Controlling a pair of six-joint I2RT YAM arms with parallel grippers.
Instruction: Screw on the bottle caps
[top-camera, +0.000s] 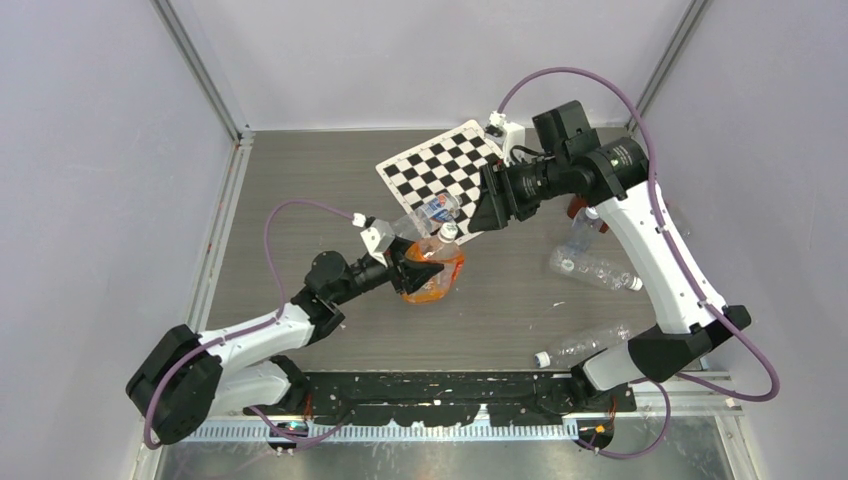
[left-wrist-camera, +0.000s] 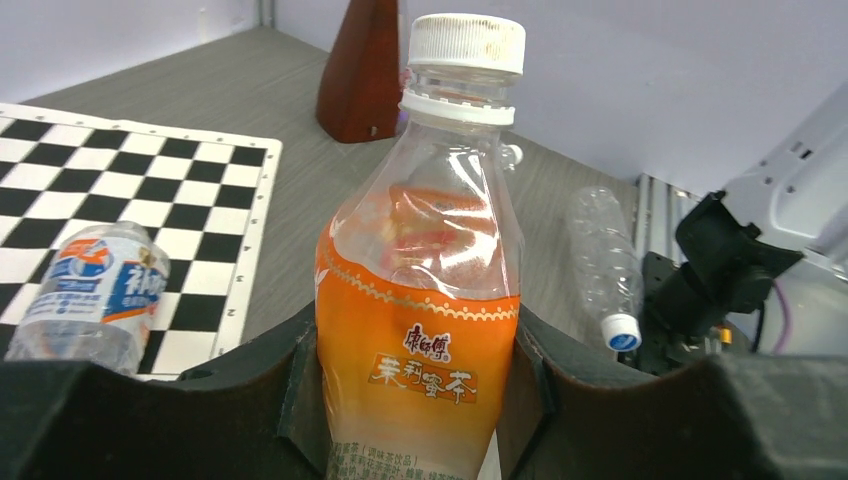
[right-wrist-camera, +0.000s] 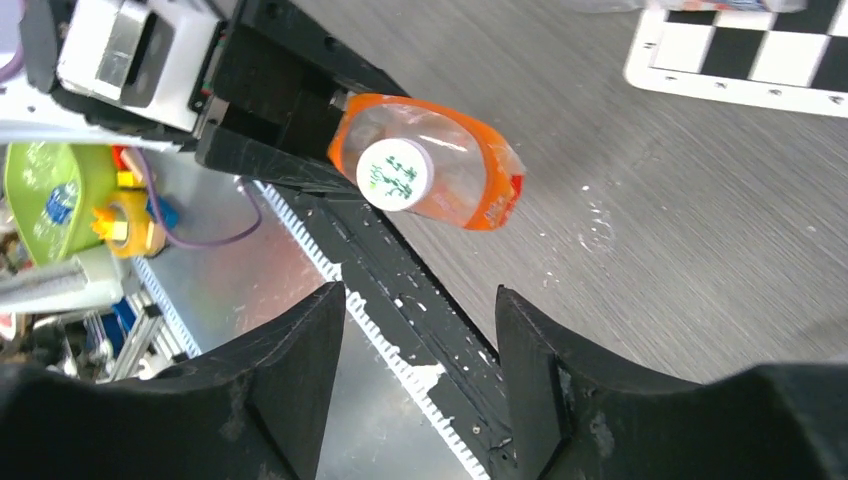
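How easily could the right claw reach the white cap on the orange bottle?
Probably easily. The right claw is open above the white cap, with nothing between them, and the left claw holds the orange bottle upright.

The clear plastic bottle wears an orange label edged with a pale scalloped line, and its small round white plastic screw cap has brownish smudges on the side and green print on top. The flat checkerboard sheet is patterned in black and white squares, the table is grey with fine streaks, and the smaller clear plastic bottle carries a blue-and-white label.
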